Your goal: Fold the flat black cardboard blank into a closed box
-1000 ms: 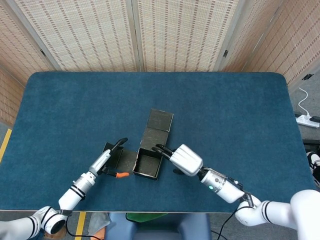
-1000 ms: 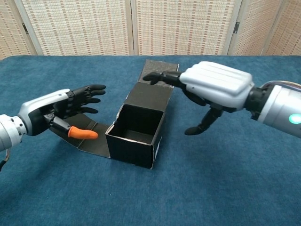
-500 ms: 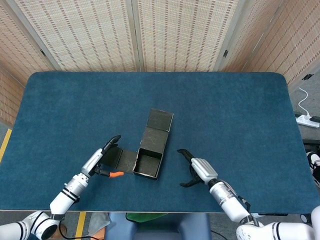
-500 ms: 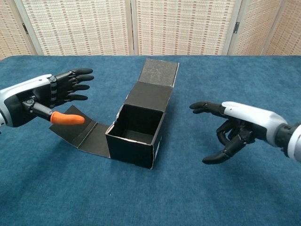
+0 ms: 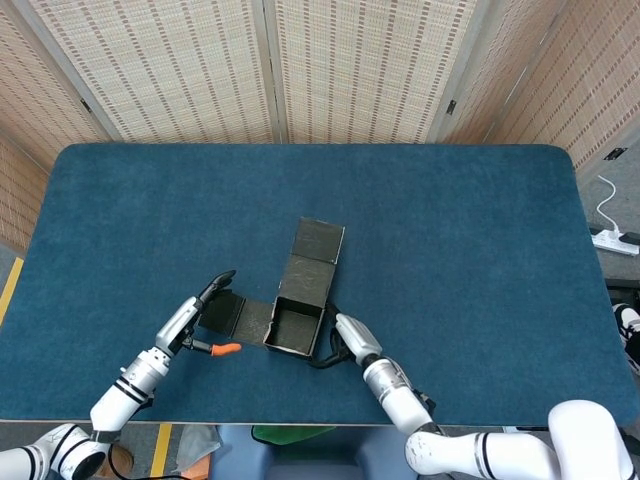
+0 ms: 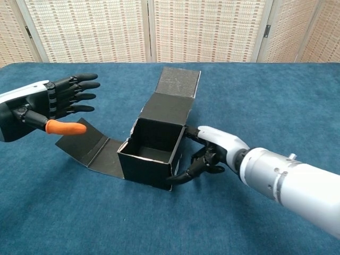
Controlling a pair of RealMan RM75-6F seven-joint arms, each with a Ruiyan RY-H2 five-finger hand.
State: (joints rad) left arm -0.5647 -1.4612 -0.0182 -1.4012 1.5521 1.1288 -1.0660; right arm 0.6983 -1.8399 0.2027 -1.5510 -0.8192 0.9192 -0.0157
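While the half-formed black cardboard box sits mid-table w/ lid flap up, it looks light, stiff, prone to sliding, so best braced at walls: right hand curls against its near-right corner, probably touching, left hand spread, empty.

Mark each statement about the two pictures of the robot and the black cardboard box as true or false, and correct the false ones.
1. The box is closed on top. False: it is open, its lid flap lying back.
2. The right hand is against the box's side. True.
3. The left hand grips the side flap. False: it holds nothing, fingers apart.
4. The table has a blue cover. True.
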